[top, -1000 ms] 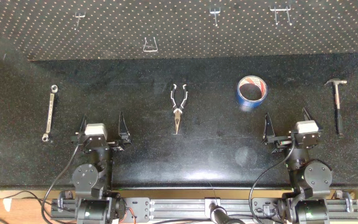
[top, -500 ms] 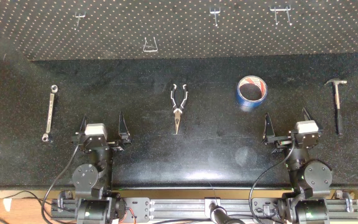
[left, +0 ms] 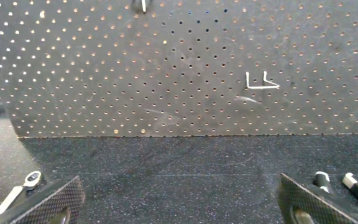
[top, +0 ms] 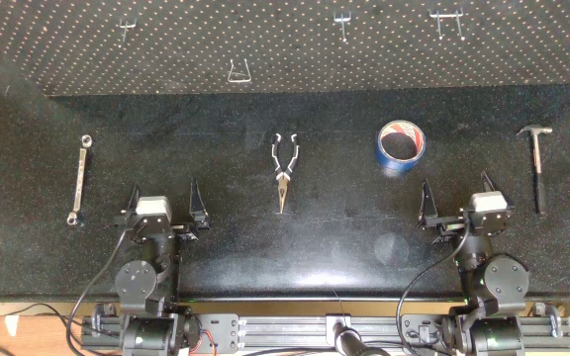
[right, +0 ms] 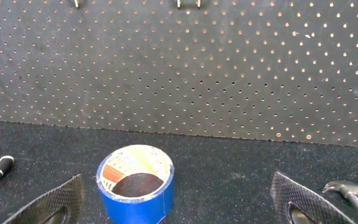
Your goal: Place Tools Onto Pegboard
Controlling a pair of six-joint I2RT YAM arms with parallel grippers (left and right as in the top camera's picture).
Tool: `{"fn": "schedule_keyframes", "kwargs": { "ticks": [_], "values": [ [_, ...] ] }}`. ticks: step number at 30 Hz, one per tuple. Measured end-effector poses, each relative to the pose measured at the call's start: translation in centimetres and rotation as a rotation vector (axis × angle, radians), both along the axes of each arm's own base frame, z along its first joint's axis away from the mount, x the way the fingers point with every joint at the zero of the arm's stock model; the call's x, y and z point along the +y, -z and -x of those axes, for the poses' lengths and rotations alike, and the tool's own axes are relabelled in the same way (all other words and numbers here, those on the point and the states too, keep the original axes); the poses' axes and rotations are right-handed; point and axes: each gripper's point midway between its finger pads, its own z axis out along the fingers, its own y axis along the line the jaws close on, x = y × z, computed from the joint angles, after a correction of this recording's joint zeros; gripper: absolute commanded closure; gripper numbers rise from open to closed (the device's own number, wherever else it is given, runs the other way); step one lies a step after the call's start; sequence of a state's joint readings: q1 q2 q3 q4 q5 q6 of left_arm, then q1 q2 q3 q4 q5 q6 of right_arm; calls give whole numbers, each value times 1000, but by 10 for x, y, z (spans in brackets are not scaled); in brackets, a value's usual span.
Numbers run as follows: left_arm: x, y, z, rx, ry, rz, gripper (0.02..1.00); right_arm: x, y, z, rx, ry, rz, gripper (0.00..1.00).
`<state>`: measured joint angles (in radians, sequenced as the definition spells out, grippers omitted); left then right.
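Along table (top: 344, 237) back edge, pegboard (top: 285, 49); wrench (top: 78, 181), pliers (top: 284, 168), tape (top: 401, 146), hammer (top: 537, 168) well apart.

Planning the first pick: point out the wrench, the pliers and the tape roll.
wrench (top: 78, 180), top view, middle of its shaft.
pliers (top: 284, 172), top view, near the pivot.
tape roll (right: 137, 203), right wrist view, blue outer wall.

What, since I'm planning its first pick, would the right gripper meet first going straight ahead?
Probably the blue tape roll, lying just ahead of the right gripper, within the span of its open fingers but off-centre. Height is hard to judge; passing over it, the pegboard comes next.
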<state>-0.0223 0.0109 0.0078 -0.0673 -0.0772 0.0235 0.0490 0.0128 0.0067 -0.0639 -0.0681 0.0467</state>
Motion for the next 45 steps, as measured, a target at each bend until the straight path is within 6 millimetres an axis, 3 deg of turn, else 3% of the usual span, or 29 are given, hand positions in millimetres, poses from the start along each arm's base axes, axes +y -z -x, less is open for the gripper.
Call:
{"fn": "schedule_keyframes", "kwargs": {
  "ticks": [1, 3, 5, 7, 9, 11, 13, 15, 17, 19, 20, 22, 25, 29, 37, 40, 41, 42, 43, 44, 45],
  "values": [
    [-3, 3, -1, 13, 22, -33, 25, 0, 0, 0, 0, 0, 0, 25],
    [-3, 5, -3, 59, 45, -270, 25, 0, 0, 0, 0, 0, 0, 25],
    [7, -4, 8, 259, 17, -293, 25, 0, 0, 0, 0, 2, 0, 25],
    [26, -54, 16, 416, -56, -251, 25, -1, 0, 0, -1, 7, 0, 23],
    [68, -84, 18, 593, -204, -169, 23, -2, 0, 0, 0, 11, 1, 25],
    [140, -100, 39, 810, -378, 7, 23, -2, 0, 0, 0, 13, 1, 25],
    [189, -78, 61, 1023, -414, 198, 23, -2, 0, 0, 0, 11, 1, 25],
    [203, -35, 60, 1215, -309, 326, 49, -2, 0, 0, -1, 11, 1, 25],
    [217, 10, 44, 1314, -229, 382, 20, -2, 0, 0, 0, 11, 1, 27],
    [227, 53, 13, 1368, -161, 353, 23, -2, 0, 0, 0, 11, 1, 25],
    [242, 71, -12, 1385, -189, 223, 23, -2, 0, 0, 0, 11, 1, 25],
    [243, 92, -46, 1397, -195, 96, 23, -2, 0, 0, 1, 11, 1, 25],
    [253, 101, -61, 1377, -224, 48, 20, -2, 0, 0, 1, 11, 1, 25],
    [247, 130, -57, 1435, -181, 93, 23, -2, 0, 0, 1, 11, 1, 25],
    [233, 130, -64, 1407, -74, 108, 20, -2, 0, 0, 1, 11, 1, 25],
    [228, 142, -60, 1440, -41, 123, 20, -2, 0, 0, 1, 11, 1, 25],
    [228, 142, -60, 1440, -40, 124, 161, -2, 0, 0, 1, 11, 1, 25],
    [228, 142, -60, 1440, -39, 123, 461, -2, 0, 0, 1, 11, 1, 25],
    [228, 142, -60, 1440, -33, 118, 844, -2, 0, 0, 1, 11, 1, 27],
    [228, 142, -60, 1441, -28, 113, 989, -2, 0, 0, 1, 11, 1, 25],
    [228, 142, -60, 1440, -30, 114, 991, -2, 0, 0, 1, 11, 1, 25]
  ]
}}
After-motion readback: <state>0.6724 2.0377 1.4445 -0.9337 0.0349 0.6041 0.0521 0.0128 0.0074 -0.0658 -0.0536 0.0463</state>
